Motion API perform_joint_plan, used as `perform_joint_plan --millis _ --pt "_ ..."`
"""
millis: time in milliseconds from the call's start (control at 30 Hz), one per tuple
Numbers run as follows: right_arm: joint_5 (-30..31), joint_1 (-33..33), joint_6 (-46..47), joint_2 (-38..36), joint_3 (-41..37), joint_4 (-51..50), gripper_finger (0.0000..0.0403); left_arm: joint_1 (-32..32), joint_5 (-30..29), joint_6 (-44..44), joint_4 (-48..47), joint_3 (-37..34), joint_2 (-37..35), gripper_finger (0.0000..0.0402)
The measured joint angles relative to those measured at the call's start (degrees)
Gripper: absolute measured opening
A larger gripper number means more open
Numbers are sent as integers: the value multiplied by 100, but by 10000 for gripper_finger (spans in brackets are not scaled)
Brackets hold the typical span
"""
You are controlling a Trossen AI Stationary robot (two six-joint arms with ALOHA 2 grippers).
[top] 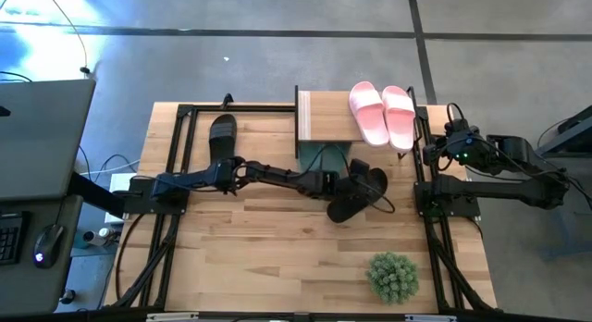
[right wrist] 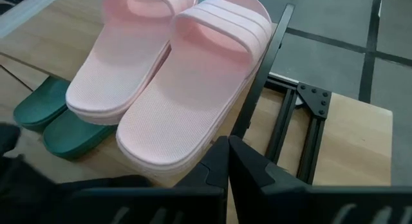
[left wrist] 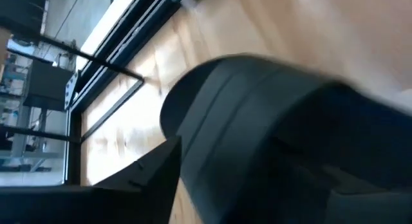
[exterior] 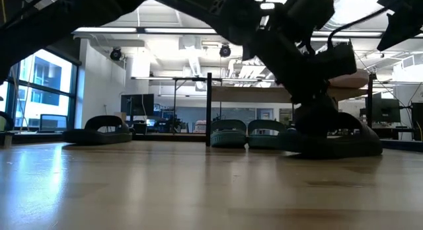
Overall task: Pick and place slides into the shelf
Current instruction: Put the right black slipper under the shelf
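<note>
The shelf (top: 326, 117) stands at the table's far side. The pink slides (top: 383, 113) lie on its top board, and also show in the right wrist view (right wrist: 174, 76). The green slides (exterior: 246, 133) sit under that board on the table. One black slide (top: 222, 137) lies at the far left. My left gripper (top: 356, 185) is down on the other black slide (top: 347, 204), in front of the shelf. My right gripper (right wrist: 228, 153) is shut and empty, just right of the pink slides. My left gripper comes from above onto the black slide's wide strap (left wrist: 257, 121) near the slide's middle. One finger (left wrist: 145, 179) shows against the strap's outer side; the strap hides the other. In the low view the slide's sole (exterior: 330, 149) lies flat on or just above the table.
A round green spiky plant (top: 393, 276) stands near the table's front right. Black frame rails run along the table's left (top: 176, 146) and right (top: 421, 165) sides. Bare tabletop (top: 268, 248) lies in the near middle.
</note>
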Motion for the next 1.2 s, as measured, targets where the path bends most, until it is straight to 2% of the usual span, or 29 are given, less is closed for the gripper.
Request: perform_joint_plan --millis 233,400,567,700,800,933,1100,1200 --pt "-29 0 -15 0 0 0 0 -218 -30 -195 -396 18 -350 253" --pt "-177 0 -16 -2 -2 0 0 -286 -77 -728 -1587 1 -725 261" --pt "-355 -2 -270 -1 -4 202 0 -355 -97 -1288 -2909 9 -1127 245" --pt "-741 0 -683 0 -4 754 0 -373 -79 -2003 -4010 8 -1412 214" --pt "-1118 2 -982 20 -4 1197 0 -360 -128 -2491 -4934 7 -1644 175" --pt "-1430 2 -1211 146 -4 1556 0 -345 -441 -2749 -5908 1 -1788 109" --pt "-1555 2 -1509 439 -4 1687 0 -314 -597 -2890 -6541 10 -1980 17" --pt "-1559 2 -1595 640 -4 1709 0 -261 -593 -3076 -6813 4 -2164 14"
